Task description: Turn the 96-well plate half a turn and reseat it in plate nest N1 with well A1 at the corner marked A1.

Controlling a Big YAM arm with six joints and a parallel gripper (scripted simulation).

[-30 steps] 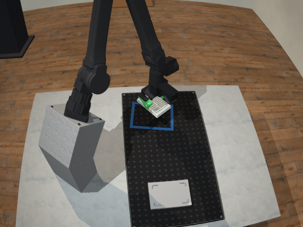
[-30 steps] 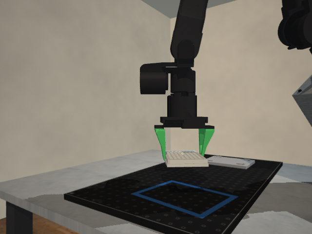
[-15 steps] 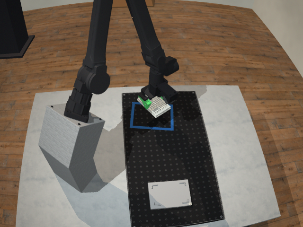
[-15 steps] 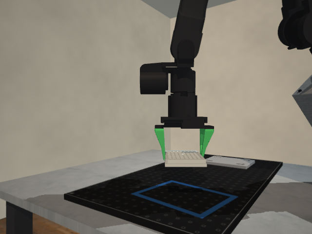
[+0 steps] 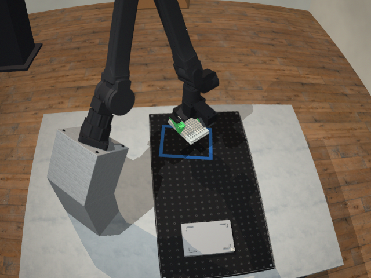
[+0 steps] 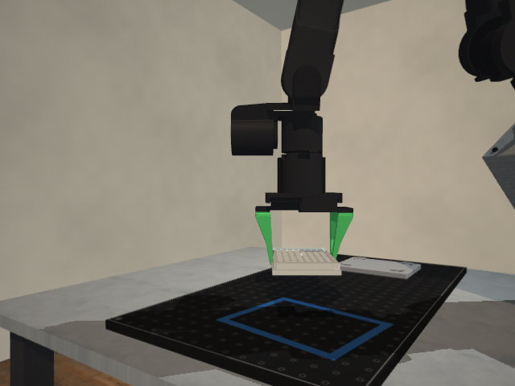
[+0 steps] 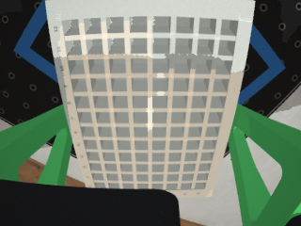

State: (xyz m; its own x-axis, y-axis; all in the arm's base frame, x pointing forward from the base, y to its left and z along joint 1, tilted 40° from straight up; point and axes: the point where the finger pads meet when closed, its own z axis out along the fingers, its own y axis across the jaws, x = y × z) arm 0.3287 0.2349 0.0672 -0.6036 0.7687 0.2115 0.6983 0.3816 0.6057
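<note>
Pincer (image 6: pixel 302 253): clamped wide across the 96-well plate (image 6: pixel 305 262).
Plate: level, in the air above B1 outline (image 6: pixel 358 340).
Nest N1 (image 5: pixel 207 237): vacant.

My tool (image 6: pixel 302 253) is clamped on the 96-well plate (image 6: pixel 304 262), a pale grid of wells held level and wells-up between my green fingers (image 6: pixel 264 234), clear of the deck. Bench spot B1 (image 6: pixel 360 336), the blue taped outline, lies below the plate. Nest N1 (image 5: pixel 207 237), a bare light slab with corner locators, sits well apart at the deck's other end.

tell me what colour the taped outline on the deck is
Blue: the taped outline is a blue rectangle on the black deck, clearest in the exterior view.
</note>
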